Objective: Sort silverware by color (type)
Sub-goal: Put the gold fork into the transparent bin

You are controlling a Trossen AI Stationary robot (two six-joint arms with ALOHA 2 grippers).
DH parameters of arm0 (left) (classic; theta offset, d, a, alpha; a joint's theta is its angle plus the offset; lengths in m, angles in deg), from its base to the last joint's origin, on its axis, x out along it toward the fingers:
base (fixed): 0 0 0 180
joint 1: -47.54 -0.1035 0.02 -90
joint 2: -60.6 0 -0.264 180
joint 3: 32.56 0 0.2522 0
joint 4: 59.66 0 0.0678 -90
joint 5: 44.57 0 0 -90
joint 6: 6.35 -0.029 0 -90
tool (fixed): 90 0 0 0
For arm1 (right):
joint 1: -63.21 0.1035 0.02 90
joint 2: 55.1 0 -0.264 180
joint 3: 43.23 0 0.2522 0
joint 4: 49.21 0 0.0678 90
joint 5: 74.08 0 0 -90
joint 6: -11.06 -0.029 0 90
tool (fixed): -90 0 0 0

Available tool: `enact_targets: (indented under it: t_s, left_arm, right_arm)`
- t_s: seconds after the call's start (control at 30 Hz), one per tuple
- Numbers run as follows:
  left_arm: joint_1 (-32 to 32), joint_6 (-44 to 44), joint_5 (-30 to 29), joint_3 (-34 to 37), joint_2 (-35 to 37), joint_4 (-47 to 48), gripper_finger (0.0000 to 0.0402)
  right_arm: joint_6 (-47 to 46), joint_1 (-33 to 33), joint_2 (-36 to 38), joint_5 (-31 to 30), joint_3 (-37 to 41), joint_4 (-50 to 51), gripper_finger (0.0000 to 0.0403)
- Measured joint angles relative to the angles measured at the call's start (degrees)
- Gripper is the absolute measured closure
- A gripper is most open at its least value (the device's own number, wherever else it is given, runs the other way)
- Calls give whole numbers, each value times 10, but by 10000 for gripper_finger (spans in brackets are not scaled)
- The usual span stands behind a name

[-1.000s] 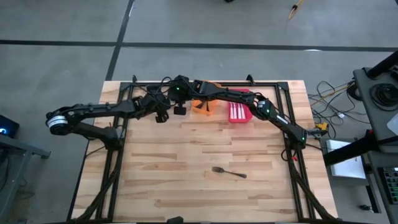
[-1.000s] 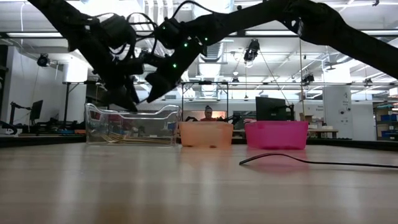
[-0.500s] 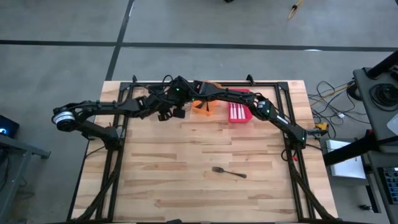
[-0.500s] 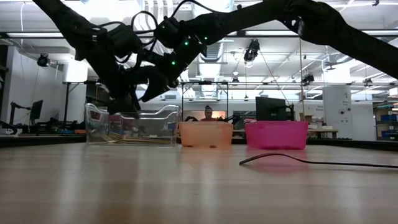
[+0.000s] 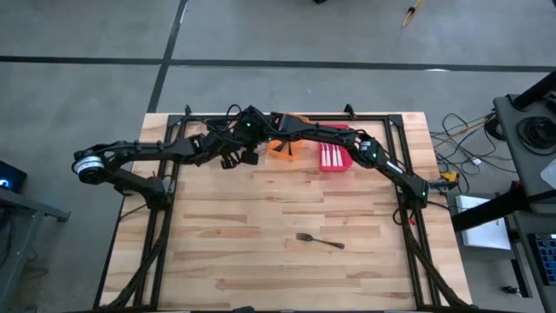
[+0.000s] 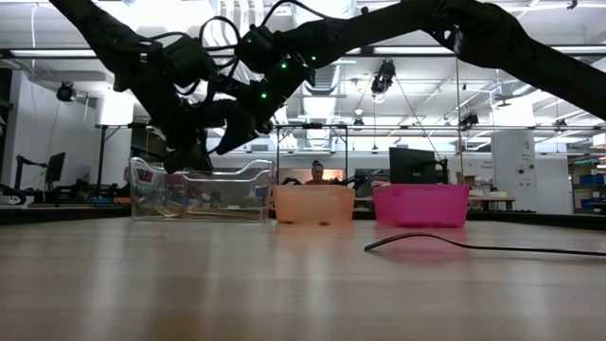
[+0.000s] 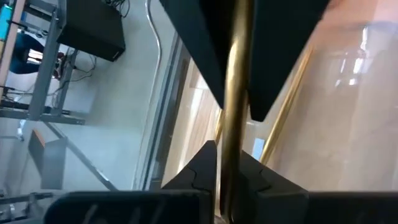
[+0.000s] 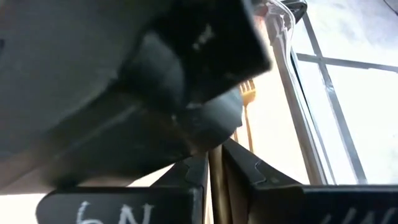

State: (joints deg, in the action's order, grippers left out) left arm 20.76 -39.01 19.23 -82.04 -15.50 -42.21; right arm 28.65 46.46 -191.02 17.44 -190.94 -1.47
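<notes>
Above the clear bin point(image 6: 202, 189), the left gripper point(image 7: 231, 177), open a second ago, now clamps a gold utensil point(image 7: 236, 81) also pinched by the right gripper point(image 8: 214, 171), wrist views reveal; a black fork point(image 5: 319, 240) lies mid-table.

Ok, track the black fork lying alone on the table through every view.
High view: black fork lies alone on the bare wood, toward the near edge, right of centre.
Low view: black fork lies flat in front of the pink bin.
Left wrist view: not in it.
Right wrist view: not in it.
Shared landmark: the pink bin at the table's far edge.
</notes>
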Motion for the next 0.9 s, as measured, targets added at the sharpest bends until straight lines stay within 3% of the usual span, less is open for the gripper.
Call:
enact_targets:
  t_s: [0.37, 0.73, 0.9]
  left_arm:
    - [0, 16, 12, 0, 1, 10, 401]
    - [-29, 32, 17, -5, 1, 71, 402]
    - [-32, 31, 43, -41, 1, 129, 402]
  right_arm:
    - [-9, 0, -2, 0, 1, 2, 291]
    - [-11, -1, 36, 0, 2, 64, 285]
    - [-11, -1, 65, 0, 2, 126, 285]
